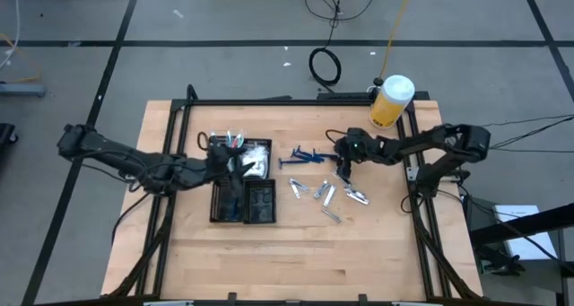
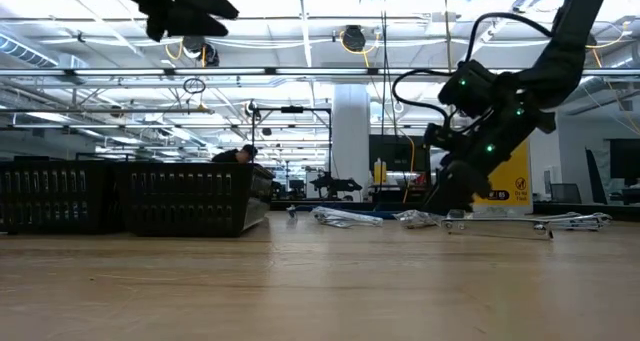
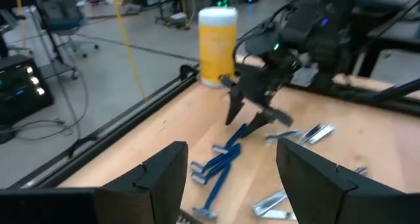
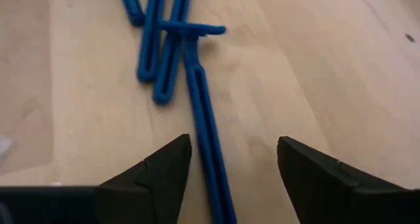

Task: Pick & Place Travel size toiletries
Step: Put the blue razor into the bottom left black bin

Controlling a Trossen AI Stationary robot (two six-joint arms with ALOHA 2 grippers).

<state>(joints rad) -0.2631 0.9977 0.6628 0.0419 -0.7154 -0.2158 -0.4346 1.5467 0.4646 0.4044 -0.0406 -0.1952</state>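
Several blue razors (image 1: pixel 305 157) lie flat on the wooden table, right of a black four-compartment tray (image 1: pixel 260 203). My right gripper (image 4: pixel 233 145) is open and slants down just over them; its fingers stand on either side of one razor's long handle (image 4: pixel 200 99) without visibly touching it. Small silvery nail clippers and files (image 1: pixel 327 196) lie scattered nearer the table's front. The tray's far compartments hold thin sticks (image 1: pixel 229 142) and white packets (image 1: pixel 256 158). My left gripper (image 1: pixel 235 167) hovers open over the tray, nothing between its fingers (image 3: pixel 164 175).
A big yellow jar with a white lid (image 1: pixel 392 101) stands at the table's far right corner, behind my right arm. A black frame rail (image 1: pixel 296 101) runs along the table's far edge. Bare wood lies toward the near edge.
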